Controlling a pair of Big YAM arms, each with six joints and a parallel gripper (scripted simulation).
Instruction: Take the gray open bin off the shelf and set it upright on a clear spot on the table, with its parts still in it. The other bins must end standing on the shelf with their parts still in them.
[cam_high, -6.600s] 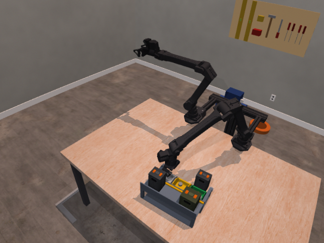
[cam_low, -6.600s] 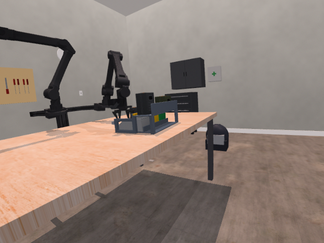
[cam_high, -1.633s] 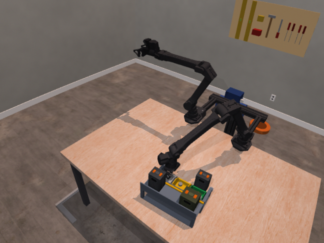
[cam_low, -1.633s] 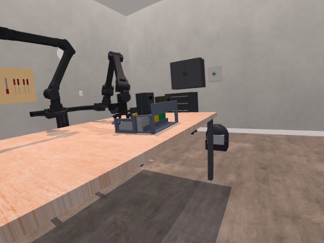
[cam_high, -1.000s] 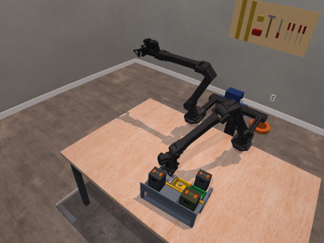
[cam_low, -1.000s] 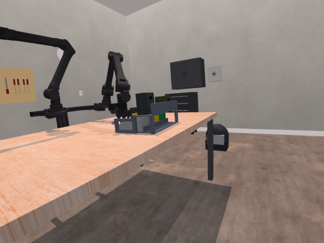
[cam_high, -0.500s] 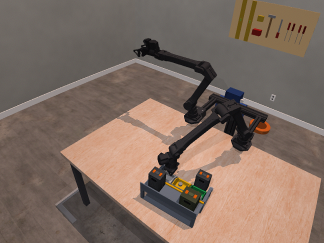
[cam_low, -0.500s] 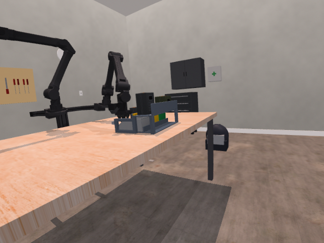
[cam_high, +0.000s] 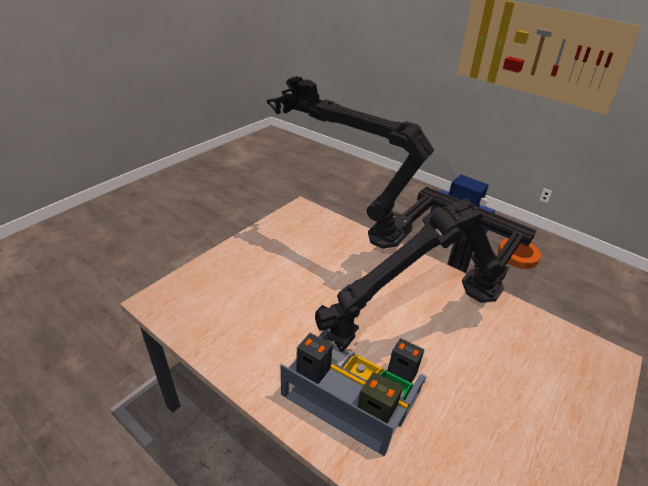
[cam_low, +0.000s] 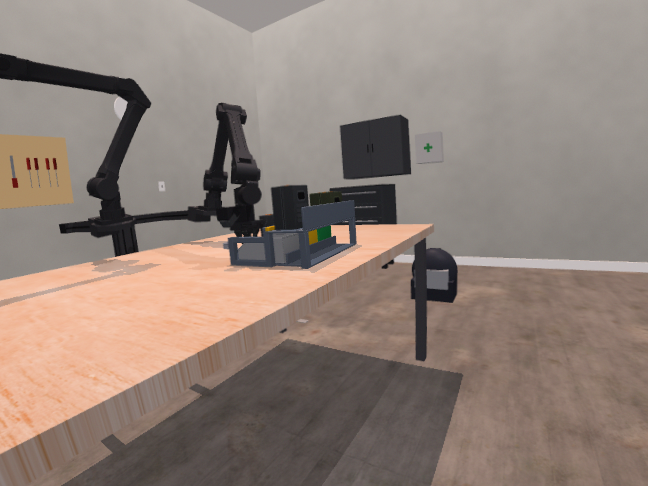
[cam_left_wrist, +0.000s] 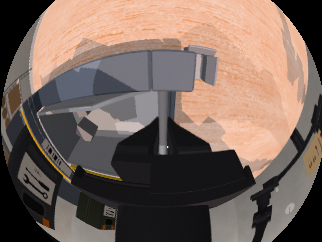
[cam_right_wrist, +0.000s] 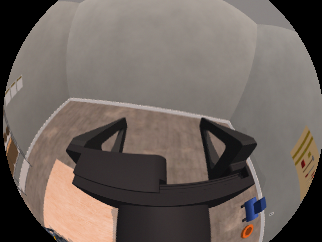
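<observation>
The left jaws look pressed together on the thin side wall of the gray bin (cam_high: 342, 357) (cam_low: 285, 247) (cam_left_wrist: 107, 139), still shelved beneath them; the right jaws are spread on nothing. It seems stiff and light, but off-centre lifting could tip it.

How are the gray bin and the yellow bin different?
The gray bin has the left gripper right at it, while the yellow bin has no gripper there. The gray bin is at the end of the row, but the yellow bin sits between the gray and green ones. Both are open on top and on the shelf.
</observation>
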